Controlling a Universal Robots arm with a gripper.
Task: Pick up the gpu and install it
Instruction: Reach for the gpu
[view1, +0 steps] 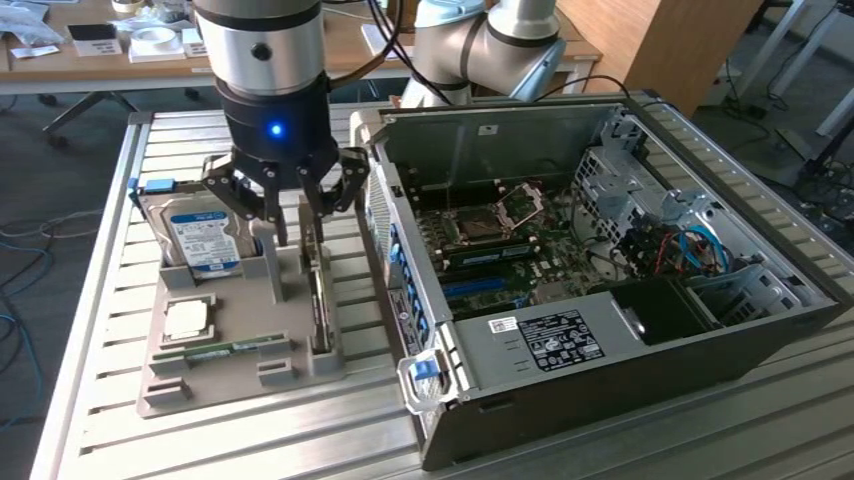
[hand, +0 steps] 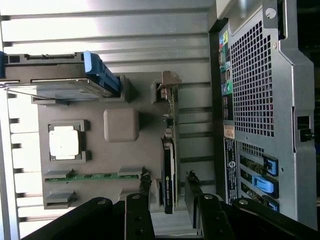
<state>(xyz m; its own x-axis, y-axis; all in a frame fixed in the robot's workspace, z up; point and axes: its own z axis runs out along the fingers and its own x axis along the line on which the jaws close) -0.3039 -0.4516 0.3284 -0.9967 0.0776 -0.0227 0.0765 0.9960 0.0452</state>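
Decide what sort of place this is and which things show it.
Likely a robotics lab or workshop for computer assembly: a robot arm over a slatted metal bench, an open computer case, a parts fixture.

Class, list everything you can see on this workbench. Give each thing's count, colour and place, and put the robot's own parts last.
table: one, silver slatted metal, under everything.
holder tray: one, grey, on the table at the exterior view's left.
hard drive: one, silver with a blue-white label, upright at the tray's far end.
processor chip: one, silver, flat in a tray pocket.
memory stick: one, green, lying in the tray's near slot.
gpu: one, black face on a green board, on edge in the tray beside the case.
computer case: one, dark grey, side open, at the exterior view's right.
arm: one, silver and black, above the tray.
pincer: one, black, open, fingers either side of the gpu.
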